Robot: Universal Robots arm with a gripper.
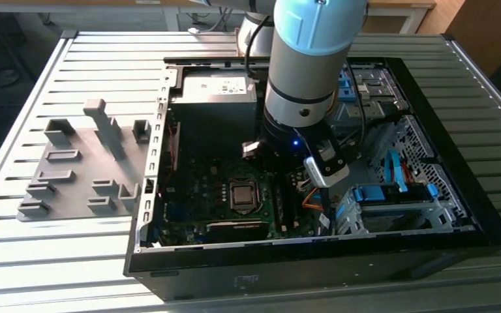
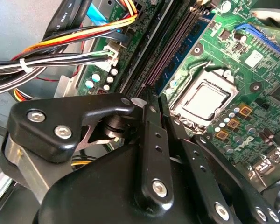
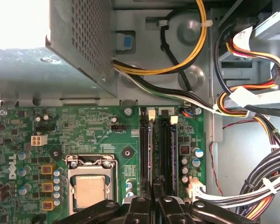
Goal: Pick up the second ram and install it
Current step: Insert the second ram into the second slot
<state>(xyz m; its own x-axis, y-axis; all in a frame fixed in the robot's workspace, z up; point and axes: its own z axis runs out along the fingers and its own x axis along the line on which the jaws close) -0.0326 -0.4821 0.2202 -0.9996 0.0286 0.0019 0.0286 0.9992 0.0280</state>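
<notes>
Blue-edged and thin, what looked like the second ram (image 3: pixel 152 149) stood on edge in the memory slots just beside the CPU socket (image 3: pixel 89 186), on the side toward the cable bundle (image 3: pixel 252 186). In the first wrist view it ran straight out from the gripper (image 3: pixel 156 189). The black gripper sat low over the near end of those slots, v. close to the stick, but contact wasn't clear. Couldn't tell either whether the shut gripper was grasping the stick, since its linkage hid the tips in both wrist views. White latches (image 3: pixel 151 113) showed at the slots' far end from the gripper. Beyond the socket and slots, the grey perforated power supply (image 3: pixel 74 60) sat w/ yellow and black wires (image 3: pixel 177 60) curving off it. In the exterior view the arm reached down into the open black PC case (image 1: pixel 320 261), covering the board next to the socket. Light-blue drive-bay clips (image 1: pixel 381 193) lay further to the exterior view's right of the socket. Outside the case, well to the exterior view's left of the socket, a grey slotted holder (image 1: pixel 85 169) rested on the slatted metal table (image 1: pixel 102 59). Past the table were dark floor and a wooden panel (image 1: pixel 494 26).
</notes>
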